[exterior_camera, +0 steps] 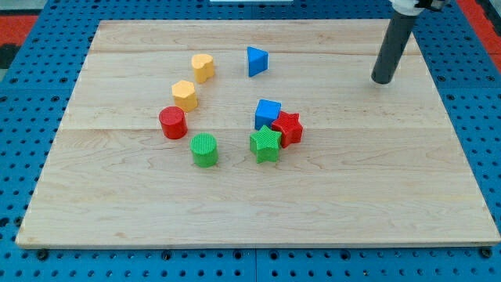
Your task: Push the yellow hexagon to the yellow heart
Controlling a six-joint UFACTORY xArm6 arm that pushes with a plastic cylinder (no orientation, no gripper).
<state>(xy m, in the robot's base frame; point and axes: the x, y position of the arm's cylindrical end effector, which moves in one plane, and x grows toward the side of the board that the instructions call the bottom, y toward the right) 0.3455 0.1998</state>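
Note:
The yellow hexagon (185, 95) sits left of the board's middle. The yellow heart (203, 67) lies just above and to its right, a small gap between them. My tip (383, 80) rests on the board at the upper right, far to the right of both yellow blocks and touching no block.
A red cylinder (172, 123) sits just below the hexagon, a green cylinder (204, 150) lower still. A blue triangle (256, 61) lies right of the heart. A blue cube (268, 113), red star (288, 128) and green star (265, 144) cluster at centre. The wooden board (391, 196) is bordered by blue pegboard.

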